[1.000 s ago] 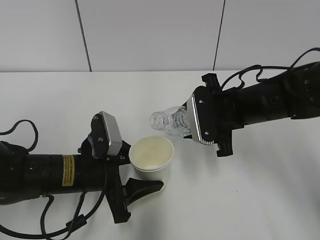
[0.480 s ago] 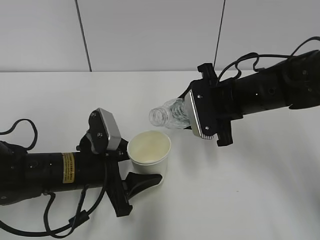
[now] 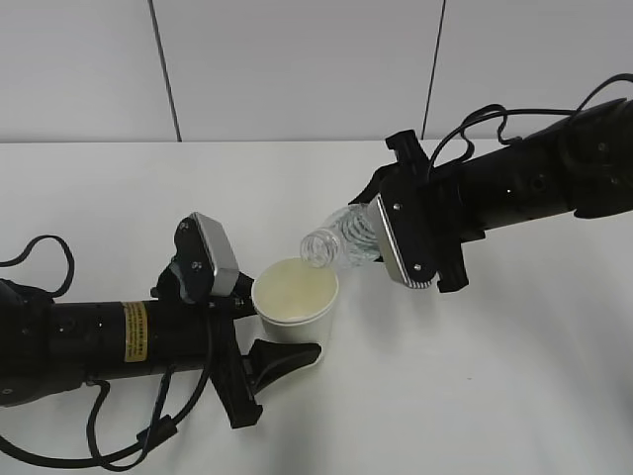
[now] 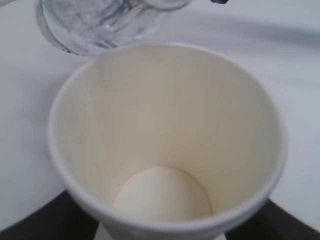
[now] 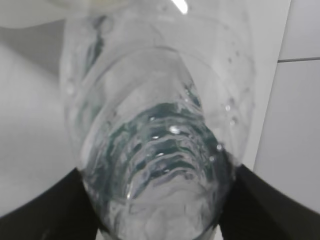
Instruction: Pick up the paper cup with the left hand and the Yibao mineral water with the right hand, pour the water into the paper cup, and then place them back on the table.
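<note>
My left gripper [image 3: 282, 332] is shut on the white paper cup [image 3: 295, 303], which stands upright with its cream inside showing; it fills the left wrist view [image 4: 165, 145], and its inside looks dry. My right gripper [image 3: 371, 230] is shut on the clear ribbed Yibao mineral water bottle [image 3: 339, 240], tipped on its side with the open neck [image 3: 316, 249] pointing down-left, just above the cup's far rim. The bottle fills the right wrist view [image 5: 155, 145] between dark fingers [image 5: 260, 200]. In the left wrist view the bottle's neck [image 4: 100, 25] hangs over the cup's rim.
The white table [image 3: 495, 396] stretches all round both arms. A pale panelled wall [image 3: 297, 69] rises behind its far edge. Black cables [image 3: 40, 257] trail from the left arm at the left edge.
The bottle has tipped further, and its mouth has dropped down and toward the cup's rim. The right gripper has turned with it. The left gripper and the cup have stayed still over the last half second.
</note>
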